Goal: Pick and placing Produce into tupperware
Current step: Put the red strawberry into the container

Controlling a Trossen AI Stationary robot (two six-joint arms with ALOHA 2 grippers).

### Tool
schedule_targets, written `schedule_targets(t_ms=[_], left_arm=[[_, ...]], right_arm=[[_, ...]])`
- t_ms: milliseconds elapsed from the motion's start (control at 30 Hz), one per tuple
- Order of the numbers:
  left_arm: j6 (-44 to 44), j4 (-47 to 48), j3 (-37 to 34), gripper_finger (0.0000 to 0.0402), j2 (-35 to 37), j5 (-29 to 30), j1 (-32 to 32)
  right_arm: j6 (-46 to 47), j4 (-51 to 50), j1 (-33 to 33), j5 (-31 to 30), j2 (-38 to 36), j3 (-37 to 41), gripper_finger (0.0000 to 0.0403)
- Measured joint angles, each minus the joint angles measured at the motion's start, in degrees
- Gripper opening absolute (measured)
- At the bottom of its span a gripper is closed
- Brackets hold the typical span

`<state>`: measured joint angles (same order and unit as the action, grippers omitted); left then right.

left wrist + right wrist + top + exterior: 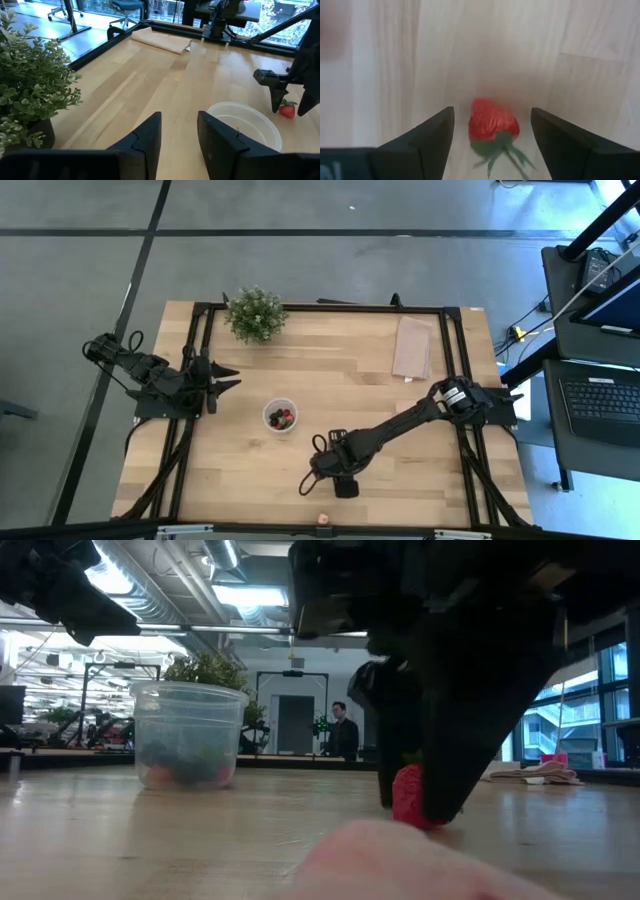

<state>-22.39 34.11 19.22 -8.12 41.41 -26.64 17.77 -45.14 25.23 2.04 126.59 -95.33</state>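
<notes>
Strawberry (492, 125) on table at 5 o'clock of tupperware (280, 416), between spread right gripper (492, 135) fingers, ungrasped. Several fruits already inside. Left gripper (179, 132) parted, idle at 9 o'clock.

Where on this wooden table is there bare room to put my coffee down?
Free: the stretch between the bushy green potted plant and the flat beige sheet. Crowded: around the translucent round plastic cup, and where the right tool straddles a red strawberry.
</notes>
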Motion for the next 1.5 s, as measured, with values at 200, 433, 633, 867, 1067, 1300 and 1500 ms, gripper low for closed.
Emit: schedule_targets(t_ms=[200,433,633,867,1067,1300,1500], left_arm=[[0.0,0.0,0.0,0.0108,0.0,0.0,0.0],[0.0,0.0,0.0,0.0096,0.0,0.0,0.0],[0.0,0.0,0.0,0.0086,0.0,0.0,0.0],[0.0,0.0,0.0,0.0074,0.0,0.0,0.0],[0.0,0.0,0.0,0.0064,0.0,0.0,0.0],[0.0,0.0,0.0,0.0053,0.0,-0.2,0.0],[0.0,0.0,0.0,0.0042,0.0,-0.2,0.0]], right_arm=[[1.5,0.4,0.0,-0.5,1.6,-0.3,0.0263],[2.5,-0.2,0.0,-0.6,1.8,-0.3,0.0203],[2.6,-0.7,-0.1,-0.5,1.9,-0.2,0.0139],[2.7,-3.4,-0.2,-0.5,2.0,-2.5,0.0139],[-0.6,-11.2,-3.1,-1.1,0.4,-10.8,0.0139],[-4.9,-7.9,-9.4,-2.2,-0.5,-24.1,0.0139],[-9.1,5.5,-14.2,-2.6,-0.6,-29.1,0.0139]])
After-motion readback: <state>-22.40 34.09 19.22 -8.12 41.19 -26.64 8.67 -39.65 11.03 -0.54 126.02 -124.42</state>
